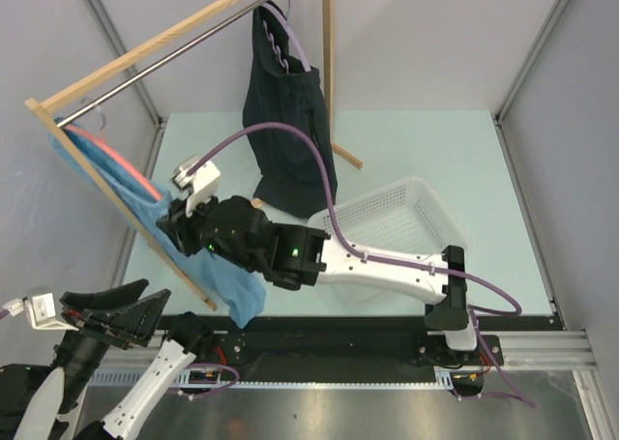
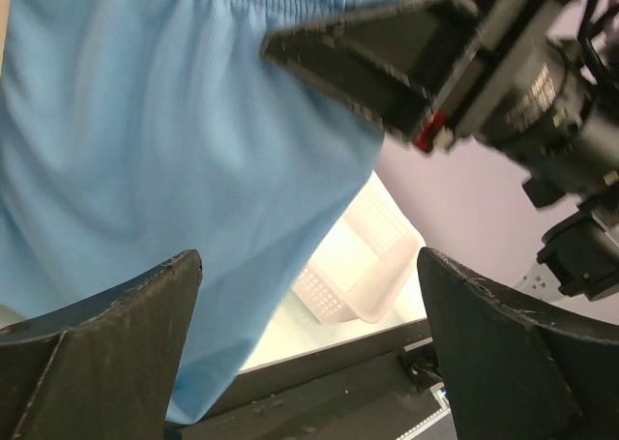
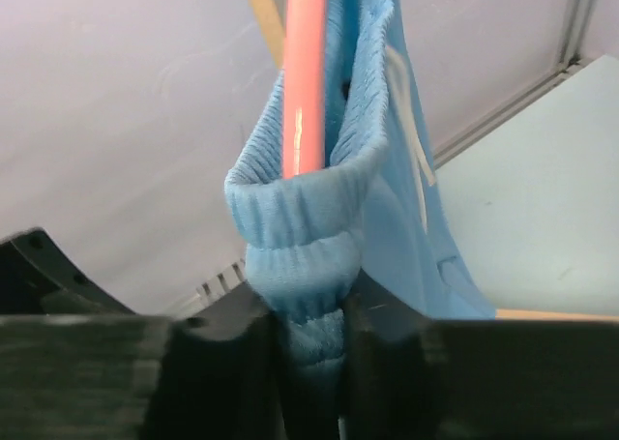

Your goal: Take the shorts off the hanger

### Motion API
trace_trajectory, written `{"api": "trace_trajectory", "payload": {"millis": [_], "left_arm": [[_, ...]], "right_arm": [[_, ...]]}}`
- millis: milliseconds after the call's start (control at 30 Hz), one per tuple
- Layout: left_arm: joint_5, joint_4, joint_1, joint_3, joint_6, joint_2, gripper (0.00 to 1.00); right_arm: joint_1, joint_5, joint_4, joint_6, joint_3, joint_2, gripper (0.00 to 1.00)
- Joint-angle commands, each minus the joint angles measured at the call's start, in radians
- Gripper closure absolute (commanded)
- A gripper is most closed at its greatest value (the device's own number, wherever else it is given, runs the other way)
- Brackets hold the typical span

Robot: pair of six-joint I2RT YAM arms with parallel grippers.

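Note:
The light blue shorts (image 1: 218,276) hang from a pink hanger (image 1: 116,155) at the left end of the wooden rack. My right gripper (image 1: 172,229) is shut on their ribbed waistband (image 3: 309,266), bunched just below the pink hanger bar (image 3: 305,73). The dark navy shorts (image 1: 285,131) hang from a lilac hanger (image 1: 290,44) at the rack's far end. My left gripper (image 1: 121,309) is open and empty at the near left, below the blue cloth (image 2: 164,150); its fingers (image 2: 106,348) point up at it.
A white mesh basket (image 1: 426,213) lies on the pale green table to the right, also visible in the left wrist view (image 2: 372,266). The wooden rack's sloping leg (image 1: 126,208) and upright post (image 1: 328,63) stand close to the right arm.

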Motion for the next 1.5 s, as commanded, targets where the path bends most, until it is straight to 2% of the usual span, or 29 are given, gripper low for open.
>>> {"api": "trace_trajectory", "payload": {"millis": [0,33,100,133,267,333,500,800,1133,1467], "left_arm": [[-0.009,-0.012,-0.002,0.013,0.03,-0.084,0.02],[-0.007,-0.011,-0.003,0.013,0.029,-0.084,0.02],[-0.005,-0.008,-0.002,0.016,0.027,-0.081,0.02],[-0.004,-0.009,-0.002,0.018,0.025,-0.081,0.02],[-0.004,-0.006,-0.002,0.024,0.021,-0.08,0.02],[-0.002,-0.006,-0.002,0.022,0.021,-0.08,0.02],[0.01,0.0,-0.002,0.009,0.009,-0.08,0.02],[0.024,0.012,-0.002,-0.013,-0.008,-0.087,0.03],[0.05,0.037,-0.002,-0.047,-0.03,-0.089,0.03],[0.054,0.038,-0.002,-0.056,-0.033,-0.089,0.03]], "right_arm": [[-0.093,-0.074,0.101,0.204,0.011,-0.031,0.86],[-0.105,-0.103,0.138,0.257,-0.006,-0.038,0.93],[-0.139,-0.187,0.167,0.31,-0.052,-0.064,0.95],[-0.151,-0.21,0.223,0.366,-0.066,-0.071,1.0],[-0.216,-0.362,0.363,0.526,-0.162,-0.121,1.0],[-0.249,-0.39,0.443,0.577,-0.211,-0.146,1.0],[-0.308,-0.479,0.477,0.637,-0.224,-0.181,1.0],[-0.366,-0.502,0.528,0.626,-0.385,-0.336,1.0],[-0.43,-0.597,0.407,0.514,-0.339,-0.381,1.0],[-0.463,-0.628,0.425,0.516,-0.365,-0.41,1.0]]}}
